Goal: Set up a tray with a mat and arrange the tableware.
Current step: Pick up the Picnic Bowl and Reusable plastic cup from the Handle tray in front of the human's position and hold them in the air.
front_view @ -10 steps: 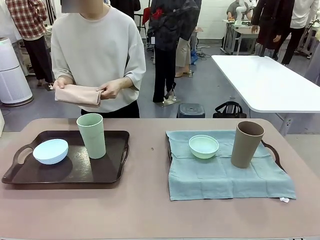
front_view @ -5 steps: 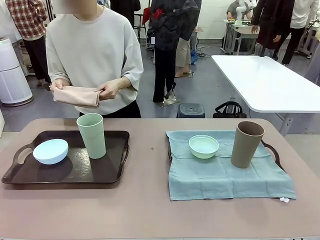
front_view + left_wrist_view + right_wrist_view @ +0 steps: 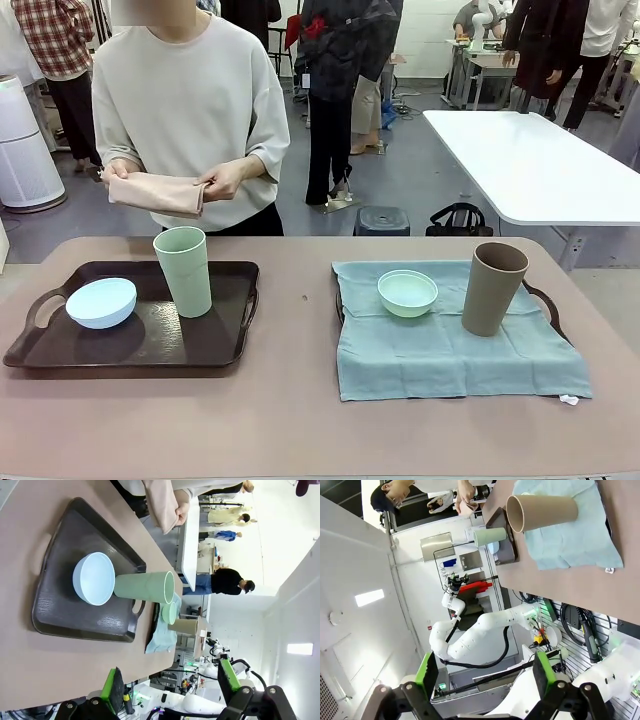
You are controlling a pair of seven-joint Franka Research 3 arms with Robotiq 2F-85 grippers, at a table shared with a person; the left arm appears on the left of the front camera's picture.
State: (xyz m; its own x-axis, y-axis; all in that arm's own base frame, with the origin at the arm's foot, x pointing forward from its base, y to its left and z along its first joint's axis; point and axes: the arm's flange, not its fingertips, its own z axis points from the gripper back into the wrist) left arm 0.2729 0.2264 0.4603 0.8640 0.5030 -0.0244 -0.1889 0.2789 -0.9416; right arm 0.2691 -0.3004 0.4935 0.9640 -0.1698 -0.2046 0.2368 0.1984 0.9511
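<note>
A dark brown rectangular plastic tray (image 3: 150, 345) with cut-out handles is seen on the robot's left half of the pinkish-brown table (image 3: 300, 420). A small round pale blue bowl (image 3: 101, 302) of matte plastic is set on it near the left handle. A tall light green handleless cup (image 3: 184, 270) is stood upright just beside the bowl, nearer the tray's far edge; whether the two touch cannot be told.

On the right half a blue-grey cloth mat (image 3: 450, 355) is spread over a second dark tray (image 3: 546, 305), whose handle is seen past the cloth's right edge. The mat's near edge is draped onto the table. A small round mint green bowl (image 3: 407, 293) is placed on the far left part of the mat, and a tall brown cup (image 3: 493, 288) is stood upright at its far right, apart from the bowl.

At the far side a person in a pale sweater is seen with a folded pink cloth (image 3: 155, 190) held above the table edge, one hand (image 3: 222, 180) at one end and the other hand (image 3: 120, 168) at the opposite end.

In its wrist view the left gripper (image 3: 170, 685) is held away from the table, its jaws spread wide with nothing between them. The right gripper (image 3: 485, 675) is likewise spread wide and empty
</note>
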